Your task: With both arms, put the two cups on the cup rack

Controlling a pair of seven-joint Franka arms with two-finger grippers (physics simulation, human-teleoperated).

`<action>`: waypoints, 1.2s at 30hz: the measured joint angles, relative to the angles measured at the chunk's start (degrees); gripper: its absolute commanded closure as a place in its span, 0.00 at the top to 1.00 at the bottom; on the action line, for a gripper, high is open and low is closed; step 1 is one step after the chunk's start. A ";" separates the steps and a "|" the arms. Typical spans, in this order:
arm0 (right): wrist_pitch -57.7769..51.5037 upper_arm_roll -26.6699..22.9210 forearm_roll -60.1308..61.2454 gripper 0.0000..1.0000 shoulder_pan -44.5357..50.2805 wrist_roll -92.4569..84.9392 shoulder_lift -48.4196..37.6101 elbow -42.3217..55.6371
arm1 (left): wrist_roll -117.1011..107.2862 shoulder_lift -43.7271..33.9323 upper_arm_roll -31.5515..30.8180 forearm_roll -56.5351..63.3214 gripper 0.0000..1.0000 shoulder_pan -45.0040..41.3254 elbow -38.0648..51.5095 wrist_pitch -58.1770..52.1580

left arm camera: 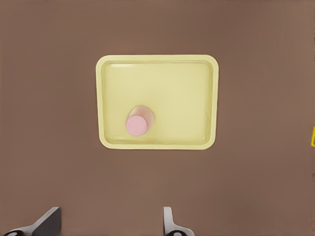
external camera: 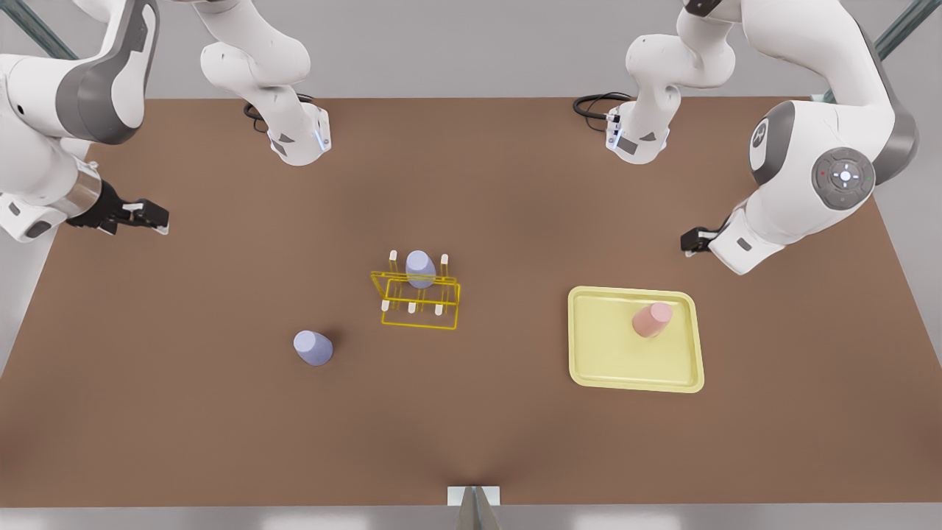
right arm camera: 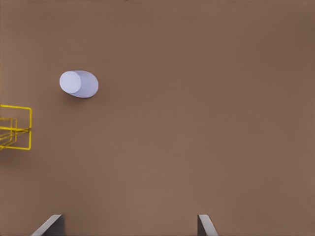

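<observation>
Claw on my left arm (left arm camera: pixel 108 223) hangs wide open and empty near the tray (left arm camera: pixel 109 142) holding the pink cup (left arm camera: pixel 137 124). My right claw (right arm camera: pixel 130 225), open and empty too, waits near the lavender cup (right arm camera: pixel 78 83) beside the cup rack (external camera: pixel 419 300). I think both cups are light, stiff and slippery, so I would pinch the sides.

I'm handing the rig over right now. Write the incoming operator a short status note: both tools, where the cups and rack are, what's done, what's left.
Left tool: open, empty, high above the pale-yellow tray, at the front view's right.
Right tool: open, empty, at the front view's left, above bare table.
Cup rack: mid-table, one lavender cup already on it.
Pink cup: upside down on the tray.
Second lavender cup: upside down on the table beside the rack.
Left to do: grasp both loose cups and set them on the rack.
</observation>
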 measured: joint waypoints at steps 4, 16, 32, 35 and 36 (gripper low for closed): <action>1.84 -0.05 -0.40 1.00 2.77 -0.52 8.91 1.05 | 0.15 2.35 0.13 -0.07 1.00 -0.02 -4.00 2.51; 31.28 0.69 5.99 1.00 12.59 0.40 31.80 -0.58 | 0.59 12.47 0.42 -2.66 1.00 1.93 -30.36 44.55; 47.30 0.89 8.66 1.00 12.75 6.66 34.75 -5.70 | 1.09 14.36 0.88 -3.00 1.00 2.29 -37.12 58.16; 47.09 0.94 8.68 1.00 12.99 7.30 34.84 -6.47 | 1.14 14.56 0.88 -3.04 1.00 2.29 -38.31 60.40; 46.86 0.95 8.68 1.00 13.01 7.47 34.88 -6.69 | 1.16 14.67 0.88 -3.16 1.00 2.18 -38.41 60.97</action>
